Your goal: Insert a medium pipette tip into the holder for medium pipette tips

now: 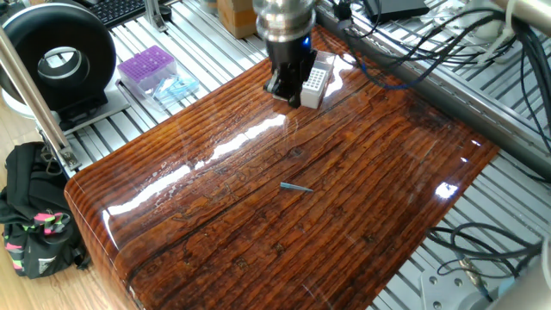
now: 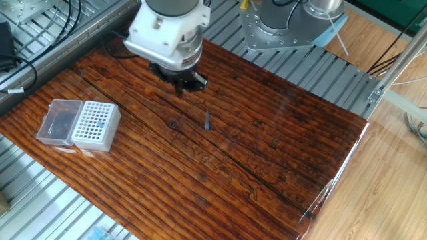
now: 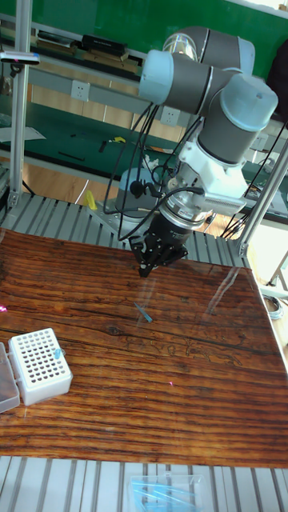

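Glossy wooden table [image 1: 344,198], green wall [image 3: 120,20]

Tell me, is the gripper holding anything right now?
Nothing is held. The gripper hangs above the table, apart from the medium pipette tip, which lies loose on the wood.
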`<state>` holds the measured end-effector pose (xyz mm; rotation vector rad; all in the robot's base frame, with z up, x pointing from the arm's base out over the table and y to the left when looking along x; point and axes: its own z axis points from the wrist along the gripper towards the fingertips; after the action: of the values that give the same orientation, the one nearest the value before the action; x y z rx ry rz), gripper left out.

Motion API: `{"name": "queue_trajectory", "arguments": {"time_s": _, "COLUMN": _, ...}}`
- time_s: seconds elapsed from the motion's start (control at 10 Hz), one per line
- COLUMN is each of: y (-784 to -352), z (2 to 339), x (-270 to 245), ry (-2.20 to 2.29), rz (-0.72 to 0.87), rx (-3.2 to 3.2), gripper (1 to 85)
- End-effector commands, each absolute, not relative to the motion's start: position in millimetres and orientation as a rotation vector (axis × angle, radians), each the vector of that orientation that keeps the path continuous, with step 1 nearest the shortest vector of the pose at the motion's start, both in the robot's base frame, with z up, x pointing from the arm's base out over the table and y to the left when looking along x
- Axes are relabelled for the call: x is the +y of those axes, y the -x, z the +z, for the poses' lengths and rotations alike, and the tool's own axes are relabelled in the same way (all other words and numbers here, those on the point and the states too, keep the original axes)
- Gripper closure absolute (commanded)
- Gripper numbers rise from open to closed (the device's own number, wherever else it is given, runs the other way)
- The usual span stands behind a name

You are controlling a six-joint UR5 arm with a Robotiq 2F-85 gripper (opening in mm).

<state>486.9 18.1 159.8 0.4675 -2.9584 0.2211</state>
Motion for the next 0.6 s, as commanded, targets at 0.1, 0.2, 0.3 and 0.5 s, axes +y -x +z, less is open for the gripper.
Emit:
{"name": "queue_trajectory", "arguments": {"time_s": 0.1, "y": -522, "z": 145, "x": 36, "ry": -0.567, "rz": 0.177, "rx": -3.089, "gripper": 84.7}}
{"name": "queue_trajectory", "arguments": {"time_s": 0.2, "y": -521, "z": 146, "x": 53, "ry": -0.509, "rz": 0.091, "rx": -3.105, "gripper": 84.7}}
{"name": "queue_trajectory", "arguments": {"time_s": 0.3, "y": -521, "z": 151, "x": 45, "ry": -0.513, "rz": 0.138, "rx": -3.088, "gripper": 84.7}}
{"name": "queue_trajectory", "arguments": {"time_s": 0.5, "y": -521, "z": 151, "x": 38, "ry": -0.613, "rz": 0.18, "rx": -3.058, "gripper": 84.7}}
